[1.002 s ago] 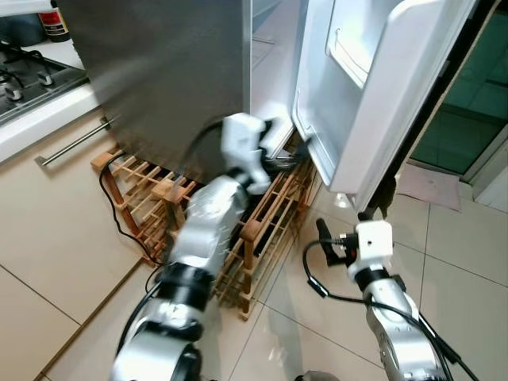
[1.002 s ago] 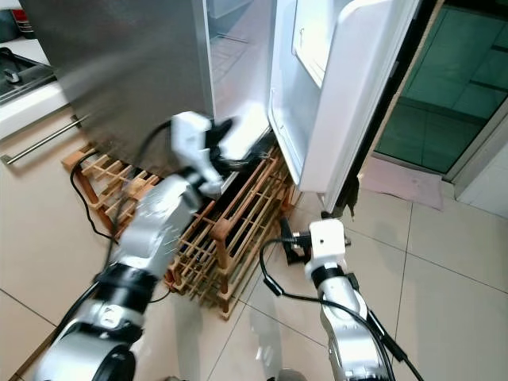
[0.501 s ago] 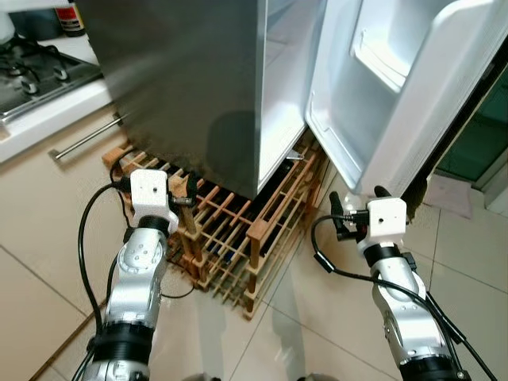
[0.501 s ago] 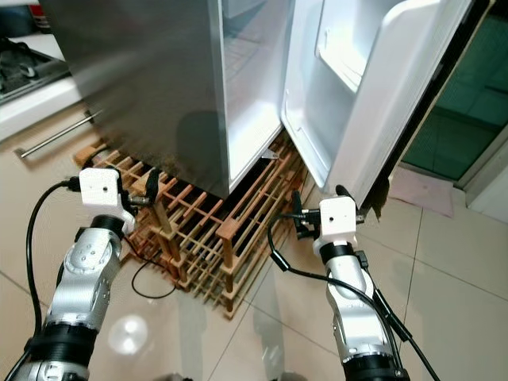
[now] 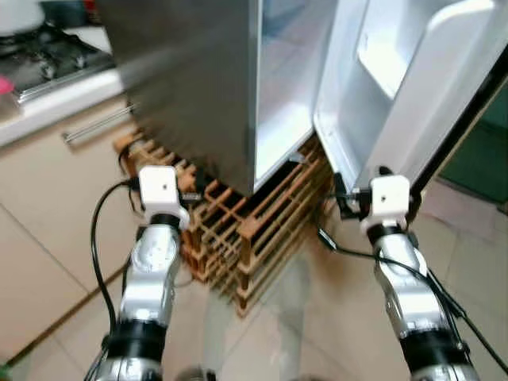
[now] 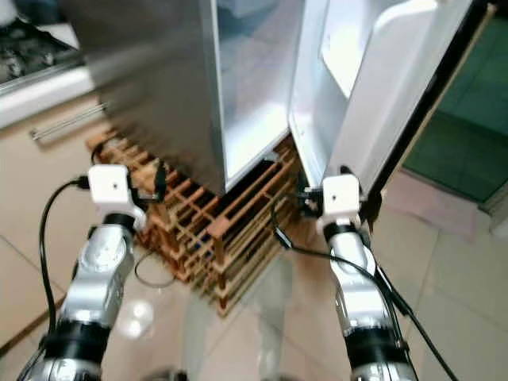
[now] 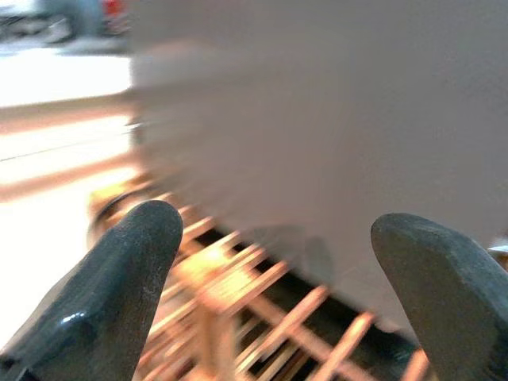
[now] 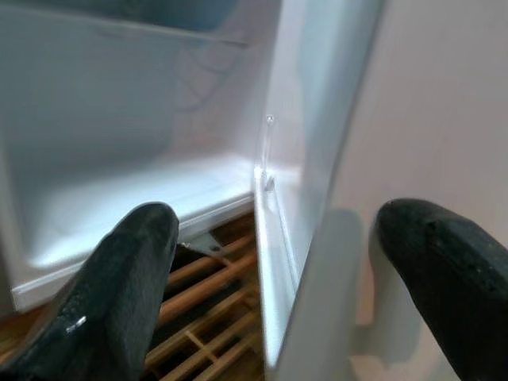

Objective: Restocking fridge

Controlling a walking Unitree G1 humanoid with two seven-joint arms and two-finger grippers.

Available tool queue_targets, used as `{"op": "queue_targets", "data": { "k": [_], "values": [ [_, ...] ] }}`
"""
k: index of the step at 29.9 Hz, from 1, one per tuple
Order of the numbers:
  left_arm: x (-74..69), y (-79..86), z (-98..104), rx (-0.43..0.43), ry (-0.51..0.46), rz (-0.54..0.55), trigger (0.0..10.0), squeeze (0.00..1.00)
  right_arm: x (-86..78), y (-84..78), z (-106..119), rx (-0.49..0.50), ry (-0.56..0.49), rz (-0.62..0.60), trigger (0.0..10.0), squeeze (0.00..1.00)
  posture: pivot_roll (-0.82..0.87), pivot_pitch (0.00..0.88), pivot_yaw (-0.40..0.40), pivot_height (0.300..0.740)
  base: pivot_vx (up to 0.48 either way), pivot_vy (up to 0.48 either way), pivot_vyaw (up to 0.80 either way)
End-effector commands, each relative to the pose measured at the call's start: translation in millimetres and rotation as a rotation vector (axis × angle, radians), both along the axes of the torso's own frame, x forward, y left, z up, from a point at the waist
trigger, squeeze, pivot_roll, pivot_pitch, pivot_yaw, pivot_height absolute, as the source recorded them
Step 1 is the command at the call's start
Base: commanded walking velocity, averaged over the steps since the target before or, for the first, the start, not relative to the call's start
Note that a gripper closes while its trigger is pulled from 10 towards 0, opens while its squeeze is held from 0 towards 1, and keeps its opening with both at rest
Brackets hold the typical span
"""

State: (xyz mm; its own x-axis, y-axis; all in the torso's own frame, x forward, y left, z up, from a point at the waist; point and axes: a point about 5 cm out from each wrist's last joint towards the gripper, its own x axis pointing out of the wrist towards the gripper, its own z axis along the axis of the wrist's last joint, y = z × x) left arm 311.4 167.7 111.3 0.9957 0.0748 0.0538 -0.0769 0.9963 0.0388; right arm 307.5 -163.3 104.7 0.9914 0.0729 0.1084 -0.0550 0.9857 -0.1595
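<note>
Fridge (image 5: 190, 87) stands ahead of both grippers, grey side panel facing the left gripper, door (image 5: 413, 95) swung wide above the right gripper. Wooden rack (image 5: 246, 222) lies on the tiled floor (image 5: 317, 317) under the fridge, between and beyond the two arms. Stove (image 5: 55, 55) on the tabletop (image 5: 48, 111) sits far out past the left gripper.

Left gripper (image 7: 278, 262): fingers apart, nothing held, aimed at the rack and grey panel; wrist view blurred.

Right gripper (image 8: 278, 262): fingers apart, nothing held. Its wrist view gives the white fridge interior and door edge, detail the head views lose to blur
</note>
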Motion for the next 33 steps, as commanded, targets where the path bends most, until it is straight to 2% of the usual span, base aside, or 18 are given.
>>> {"op": "queue_targets", "data": {
  "k": [1, 9, 14, 16, 17, 18, 19, 23, 24, 25, 26, 27, 30, 33],
  "values": [
    [4.2, -1.2, 5.8, 0.010, -0.010, 0.016, 10.0, 0.00, 2.3, 2.4, -0.9, -0.005, 0.012, 0.024, 10.0, 0.00, -0.07, 0.000, 0.008, 0.732, 0.000, 0.000, 0.00],
    [5.1, -2.1, 4.2, -0.011, 0.004, 0.020, 10.0, 0.00, 3.3, 6.5, -0.2, -0.012, 0.006, 0.049, 10.0, 0.00, -0.08, 0.000, 0.009, 0.732, 0.000, 0.000, 0.00],
    [5.9, -3.3, 4.3, -0.013, 0.007, 0.011, 10.0, 0.00, 5.3, -8.0, 1.1, -0.048, 0.004, -0.004, 10.0, 0.00, -0.08, 0.000, 0.013, 0.732, 0.000, 0.000, 0.00],
    [7.1, -3.8, 3.8, -0.017, 0.013, 0.007, 10.0, 0.00, 5.4, -28.4, -1.5, -0.096, 0.023, -0.072, 10.0, 0.00, -0.09, 0.000, 0.016, 0.732, 0.000, 0.000, 0.00],
    [7.1, -3.8, 3.8, -0.017, 0.013, 0.007, 10.0, 0.00, 5.4, -28.4, -1.5, -0.096, 0.023, -0.072, 10.0, 0.00, -0.09, 0.000, 0.016, 0.732, 0.000, 0.000, 0.00],
    [7.7, -4.9, 3.3, -0.017, 0.017, 0.001, 10.0, 0.00, 5.1, -44.2, -3.8, -0.131, 0.043, -0.122, 10.0, 0.00, -0.09, 0.000, 0.020, 0.732, 0.000, 0.000, 0.00],
    [7.9, -5.3, 3.1, -0.017, 0.018, -0.001, 10.0, 0.00, 4.9, -49.1, -4.4, -0.143, 0.049, -0.137, 10.0, 0.00, -0.09, 0.000, 0.022, 0.732, 0.000, 0.000, 0.00],
    [9.3, -8.2, 2.5, -0.024, 0.024, -0.016, 10.0, 0.00, 2.5, -89.4, -8.1, -0.180, 0.097, -0.255, 10.0, 0.00, -0.10, 0.000, 0.029, 0.732, 0.000, 0.000, 0.00],
    [9.3, -8.2, 2.5, -0.024, 0.024, -0.016, 10.0, 0.00, 2.5, -89.4, -8.1, -0.180, 0.097, -0.255, 10.0, 0.00, -0.10, 0.000, 0.029, 0.732, 0.000, 0.000, 0.00],
    [10.8, -9.7, 3.2, -0.026, 0.024, -0.025, 10.0, 0.00, -1.1, -118.7, -7.9, -0.190, 0.129, -0.345, 10.0, 0.00, -0.10, 0.000, 0.031, 0.732, 0.000, 0.000, 0.00],
    [11.4, -10.5, 3.6, -0.026, 0.024, -0.029, 10.0, 0.00, -3.1, -130.0, -6.7, -0.207, 0.136, -0.380, 10.0, 0.00, -0.10, 0.000, 0.031, 0.732, 0.000, 0.000, 0.00],
    [11.4, -10.5, 3.6, -0.026, 0.024, -0.029, 10.0, 0.00, -3.1, -130.0, -6.7, -0.207, 0.136, -0.380, 10.0, 0.00, -0.10, 0.000, 0.031, 0.732, 0.000, 0.000, 0.00],
    [12.9, -14.2, 5.9, -0.031, 0.015, -0.045, 10.0, 0.00, -12.1, -165.3, -0.5, -0.297, 0.157, -0.519, 10.0, 0.00, -0.11, 0.000, 0.034, 0.732, 0.000, 0.000, 0.00],
    [13.2, -17.8, 7.5, -0.034, 0.007, -0.064, 10.0, 0.00, -22.4, -190.3, 6.4, -0.363, 0.146, -0.677, 10.0, 0.00, -0.11, 0.000, 0.035, 0.732, 0.000, 0.000, 0.00]
  ]
}}
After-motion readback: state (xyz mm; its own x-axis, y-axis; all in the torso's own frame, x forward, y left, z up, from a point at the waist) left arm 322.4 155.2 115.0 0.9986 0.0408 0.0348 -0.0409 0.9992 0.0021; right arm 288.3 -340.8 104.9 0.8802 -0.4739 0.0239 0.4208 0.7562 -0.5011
